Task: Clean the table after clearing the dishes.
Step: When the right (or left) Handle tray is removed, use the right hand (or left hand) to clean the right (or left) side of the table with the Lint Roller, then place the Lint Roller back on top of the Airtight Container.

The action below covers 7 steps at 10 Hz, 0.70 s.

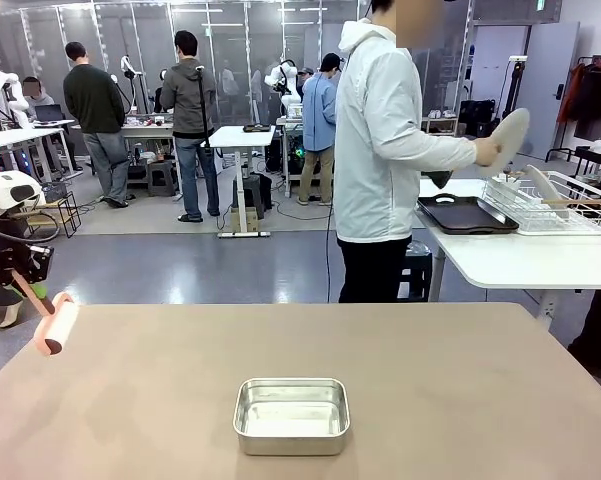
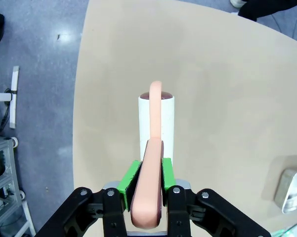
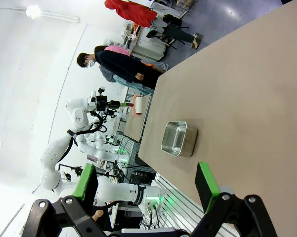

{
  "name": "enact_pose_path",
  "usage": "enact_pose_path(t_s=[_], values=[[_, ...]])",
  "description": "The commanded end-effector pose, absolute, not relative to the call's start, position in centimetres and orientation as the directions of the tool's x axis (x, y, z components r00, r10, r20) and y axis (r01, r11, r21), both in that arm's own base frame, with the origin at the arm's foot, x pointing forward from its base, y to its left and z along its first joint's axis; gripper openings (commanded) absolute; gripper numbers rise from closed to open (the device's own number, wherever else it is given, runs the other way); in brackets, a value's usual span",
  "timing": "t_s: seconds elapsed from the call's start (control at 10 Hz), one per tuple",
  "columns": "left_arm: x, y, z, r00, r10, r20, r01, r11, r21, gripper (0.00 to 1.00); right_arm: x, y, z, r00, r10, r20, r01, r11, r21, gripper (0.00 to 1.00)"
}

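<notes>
- Left end effector (image 2: 147, 183) clamped on pink-handled white lint roller (image 2: 156, 123); light, stiff, handle grip sound.
- Right end effector (image 3: 147, 183) spread open, empty.
- Matte taupe counter (image 1: 460, 380): rigid, flat.

the table (image 1: 460, 380) is plain matte taupe, the pan (image 1: 291, 415) shiny steel; the lint roller (image 2: 156, 123) has a white roll and salmon-pink handle between green pads (image 2: 130, 178).

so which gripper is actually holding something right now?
The left gripper: its green pads are shut on the pink lint roller handle above the table. The right gripper is open, with nothing between its fingers.
</notes>
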<state>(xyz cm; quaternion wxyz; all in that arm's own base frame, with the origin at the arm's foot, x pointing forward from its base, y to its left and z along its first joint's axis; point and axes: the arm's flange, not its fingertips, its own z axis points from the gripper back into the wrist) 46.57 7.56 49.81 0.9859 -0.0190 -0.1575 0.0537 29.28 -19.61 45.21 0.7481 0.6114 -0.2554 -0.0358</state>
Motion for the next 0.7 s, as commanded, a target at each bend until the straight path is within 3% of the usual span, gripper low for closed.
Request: enact_pose_path(t_s=[0.0, 0.6], values=[[46.61, 7.68, 50.09, 0.942, 0.121, 0.312, -0.109, 0.993, -0.056, 0.23, 29.21, -19.44, 45.48, 0.865, -0.362, 0.347, -0.269, 0.249, 0.93, 1.0], [46.61, 7.68, 50.09, 0.942, 0.121, 0.312, -0.109, 0.993, -0.056, 0.23, 29.21, -19.44, 45.48, 0.865, -0.362, 0.347, -0.269, 0.249, 0.93, 1.0]])
